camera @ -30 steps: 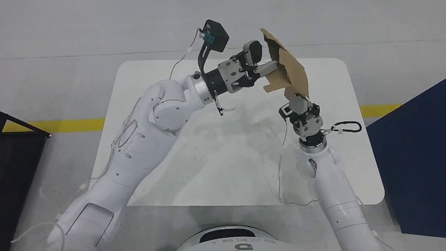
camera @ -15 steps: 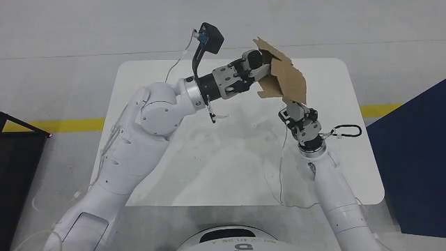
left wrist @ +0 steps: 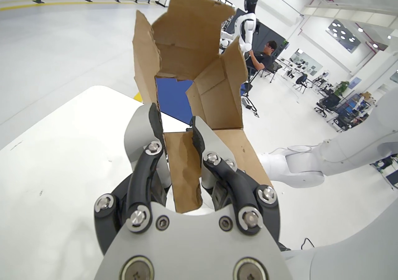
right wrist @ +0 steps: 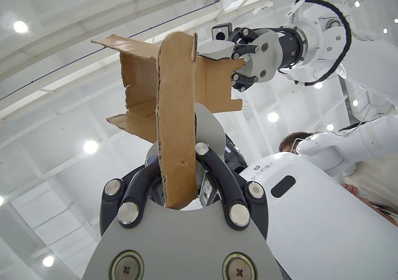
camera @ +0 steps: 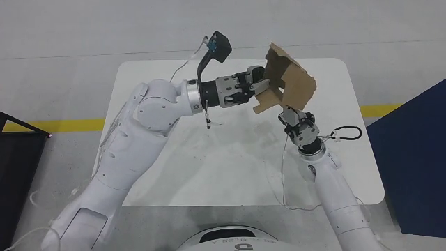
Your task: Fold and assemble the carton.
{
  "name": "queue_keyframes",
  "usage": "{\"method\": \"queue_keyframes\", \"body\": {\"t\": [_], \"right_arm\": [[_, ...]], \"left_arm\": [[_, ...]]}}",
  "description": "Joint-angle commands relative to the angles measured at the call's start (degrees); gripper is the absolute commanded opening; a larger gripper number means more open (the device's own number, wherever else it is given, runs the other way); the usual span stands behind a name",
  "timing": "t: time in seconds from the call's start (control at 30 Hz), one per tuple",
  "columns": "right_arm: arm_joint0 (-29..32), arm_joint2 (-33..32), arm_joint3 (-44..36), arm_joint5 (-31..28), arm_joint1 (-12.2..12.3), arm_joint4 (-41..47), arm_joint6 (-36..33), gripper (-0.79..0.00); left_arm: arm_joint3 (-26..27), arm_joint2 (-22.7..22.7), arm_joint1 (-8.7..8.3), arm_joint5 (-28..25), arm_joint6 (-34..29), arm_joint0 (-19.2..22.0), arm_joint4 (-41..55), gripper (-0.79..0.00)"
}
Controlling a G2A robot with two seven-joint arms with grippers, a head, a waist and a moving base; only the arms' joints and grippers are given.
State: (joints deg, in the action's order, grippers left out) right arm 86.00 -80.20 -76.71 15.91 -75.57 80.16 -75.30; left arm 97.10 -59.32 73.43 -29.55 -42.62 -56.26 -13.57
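Note:
A brown cardboard carton [camera: 289, 84], partly folded with loose flaps, hangs in the air above the far right part of the white table [camera: 174, 153]. My left gripper [camera: 261, 86] is part open around one of the carton's flaps [left wrist: 183, 166] from the left side. My right gripper [camera: 291, 115] points upward from below and is shut on another flap [right wrist: 177, 125]. In the right wrist view the left gripper [right wrist: 231, 58] is part open at the carton's [right wrist: 174, 82] far edge. The carton's [left wrist: 189, 54] open inside faces the left wrist camera.
A black carabiner ring [camera: 346, 131] hangs from the right arm's wrist. Thin cables trail along both arms. The table's near and left areas are bare white surface. A blue panel [camera: 418, 153] stands off the table's right side.
The carton has tilted and shifted slightly right and down between the grippers. The left arm's wrist has rotated, and the right gripper has edged left beneath the carton.

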Motion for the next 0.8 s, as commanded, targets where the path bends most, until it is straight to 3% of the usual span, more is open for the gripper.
{"method": "queue_keyframes", "body": {"t": [0.0, 0.77], "right_arm": [[0.0, 0.0, 0.1, 0.0, 0.0, 0.0, 0.0, -0.785], [-1.0, 0.7, 0.0, -1.0, 0.1, -0.4, 0.4, -0.785]], "left_arm": [[0.3, -0.1, -0.05, 0.0, 0.1, 0.3, 0.1, -0.397], [-1.0, -0.4, -1.21, -6.5, -4.3, 2.4, 3.5, -0.406]]}}
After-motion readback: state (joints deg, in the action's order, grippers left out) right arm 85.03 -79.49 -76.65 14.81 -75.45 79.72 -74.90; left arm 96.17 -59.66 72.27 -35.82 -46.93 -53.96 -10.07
